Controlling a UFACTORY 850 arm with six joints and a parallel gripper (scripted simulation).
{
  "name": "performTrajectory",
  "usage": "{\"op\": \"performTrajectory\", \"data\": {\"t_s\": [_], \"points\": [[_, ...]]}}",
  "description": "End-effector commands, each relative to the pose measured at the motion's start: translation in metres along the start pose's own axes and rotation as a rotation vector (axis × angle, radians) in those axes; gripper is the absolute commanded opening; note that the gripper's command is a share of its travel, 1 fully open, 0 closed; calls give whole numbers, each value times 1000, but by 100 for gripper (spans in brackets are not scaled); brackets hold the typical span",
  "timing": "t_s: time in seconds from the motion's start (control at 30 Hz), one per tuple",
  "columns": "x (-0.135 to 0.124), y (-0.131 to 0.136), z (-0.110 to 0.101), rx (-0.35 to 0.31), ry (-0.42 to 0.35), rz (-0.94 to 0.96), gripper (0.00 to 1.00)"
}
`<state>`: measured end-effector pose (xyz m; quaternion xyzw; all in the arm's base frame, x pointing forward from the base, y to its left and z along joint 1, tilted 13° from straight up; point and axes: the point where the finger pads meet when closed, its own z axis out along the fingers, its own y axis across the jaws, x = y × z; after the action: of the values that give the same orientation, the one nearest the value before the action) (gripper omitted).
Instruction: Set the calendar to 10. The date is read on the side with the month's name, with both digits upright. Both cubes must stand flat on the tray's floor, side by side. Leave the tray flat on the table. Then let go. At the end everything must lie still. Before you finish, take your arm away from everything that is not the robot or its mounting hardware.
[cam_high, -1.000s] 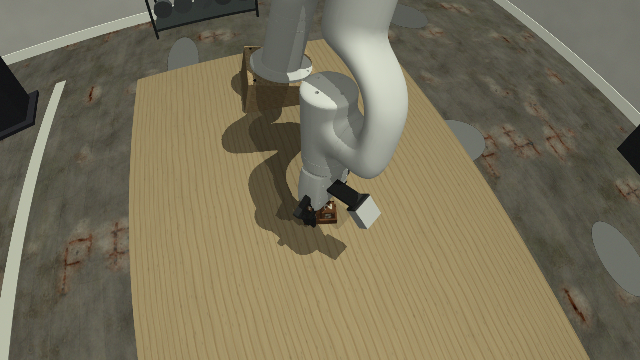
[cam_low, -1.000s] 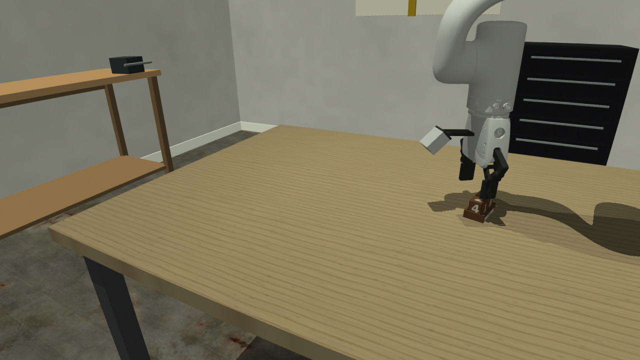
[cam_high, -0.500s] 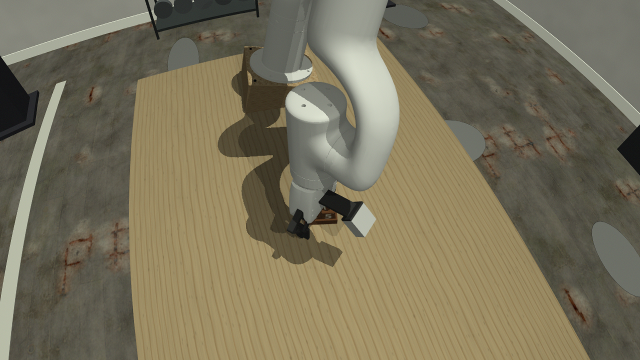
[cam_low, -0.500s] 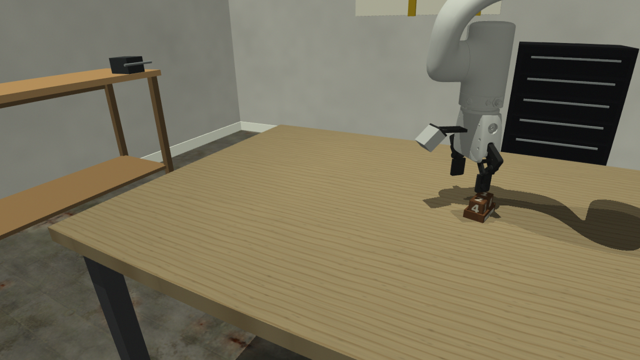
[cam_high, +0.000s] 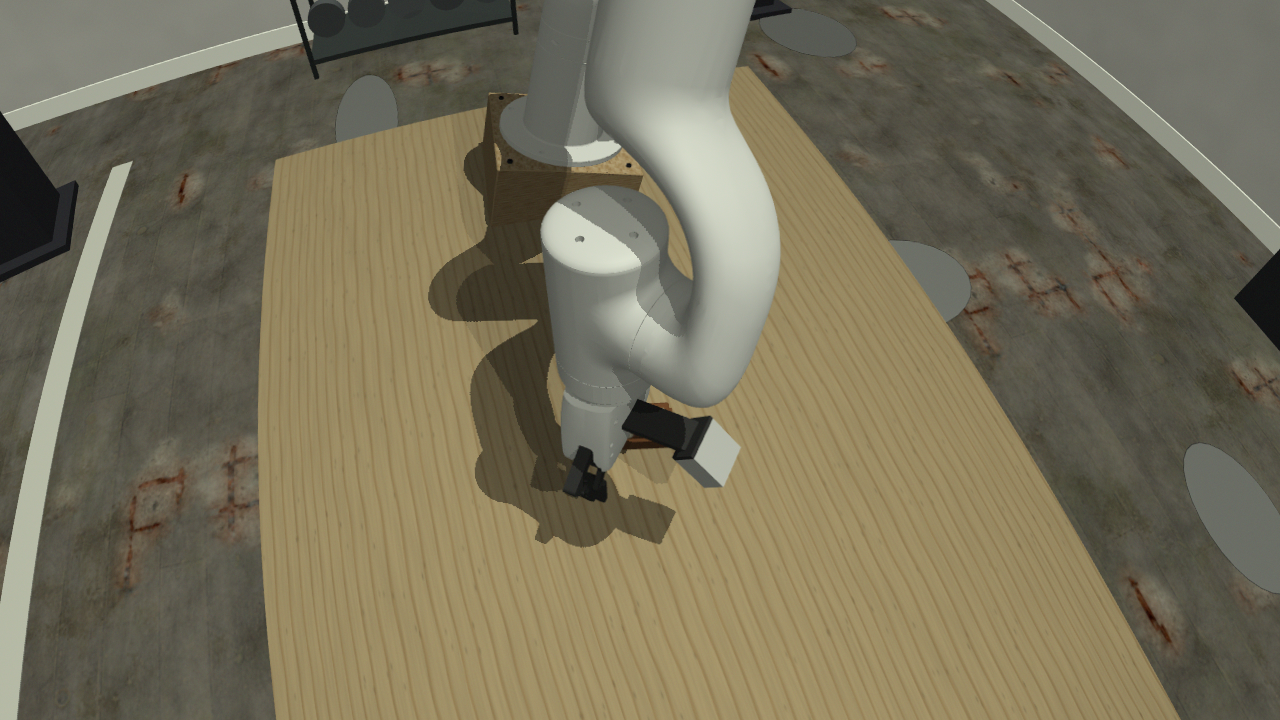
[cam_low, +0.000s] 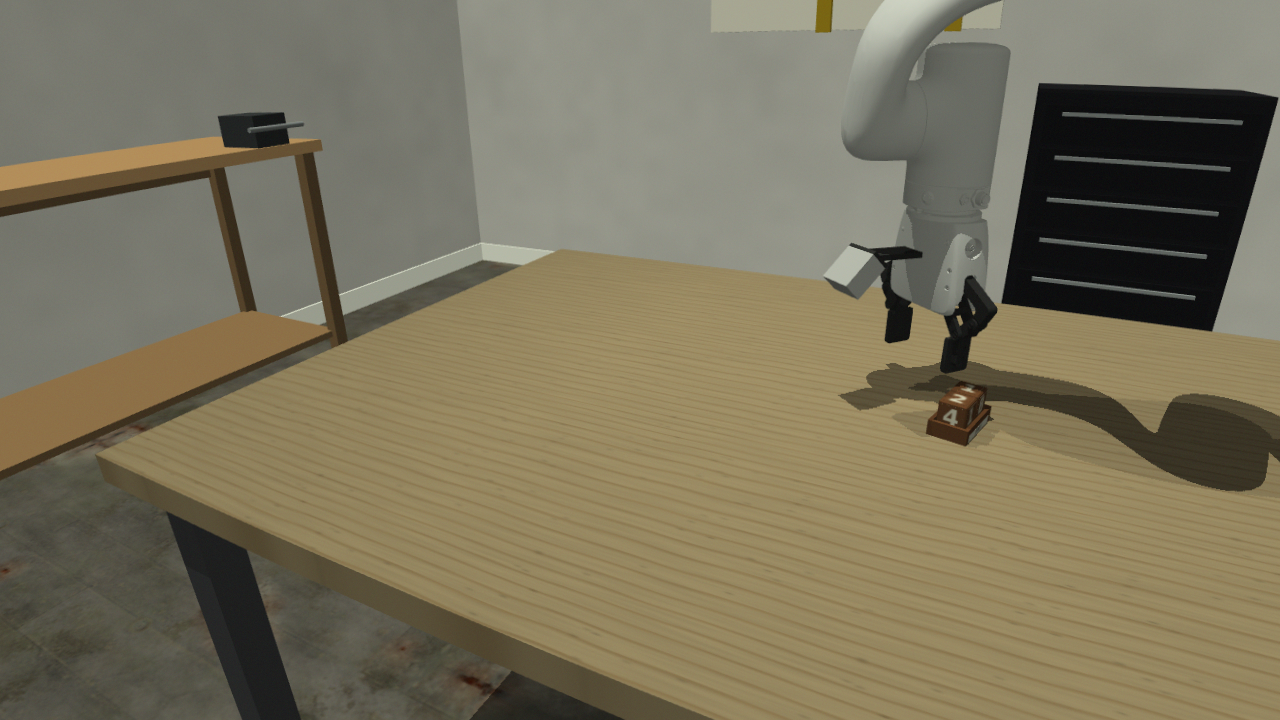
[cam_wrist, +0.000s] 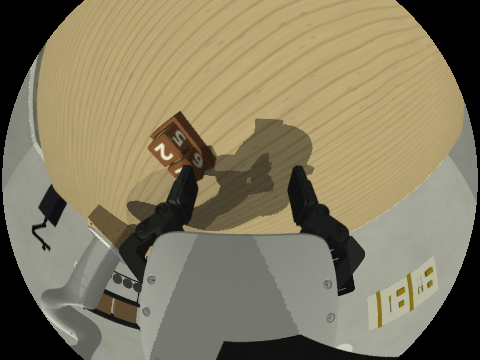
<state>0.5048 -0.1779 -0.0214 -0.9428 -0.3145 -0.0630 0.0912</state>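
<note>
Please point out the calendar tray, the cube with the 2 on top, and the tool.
calendar tray (cam_low: 948, 433), exterior view, its near wall.
cube (cam_wrist: 164, 148), wrist view, its top face with the 2.
tool (cam_wrist: 242, 186), wrist view, midway between its open fingertips.

A light wooden table (cam_low: 537, 465) fills the lower centre of the exterior view. At upper right stands a black drawer cabinet (cam_low: 1154, 179); at left, a wooden shelf unit (cam_low: 317, 232) carries a small black box (cam_low: 250, 129).

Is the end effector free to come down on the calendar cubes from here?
Not straight down: the end effector hangs open and empty off to one side of the calendar cubes in their tray, though with nothing between them.
</note>
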Motion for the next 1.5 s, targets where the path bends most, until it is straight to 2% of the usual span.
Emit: {"op": "performTrajectory", "data": {"t_s": [0.0,0.1,0.27,0.4,0.53,0.83,1.17,1.47], "points": [[-2,11,-1,-1,1,-89,100],[-6,27,-1,-1,1,-89,100],[-6,28,-1,-1,1,-97,100],[-7,32,-1,-1,1,-196,100],[-12,54,-1,-1,1,-205,100],[-12,55,5,-1,1,-205,100],[-12,55,30,-1,1,-205,100],[-12,55,32,-1,1,-205,100]]}}
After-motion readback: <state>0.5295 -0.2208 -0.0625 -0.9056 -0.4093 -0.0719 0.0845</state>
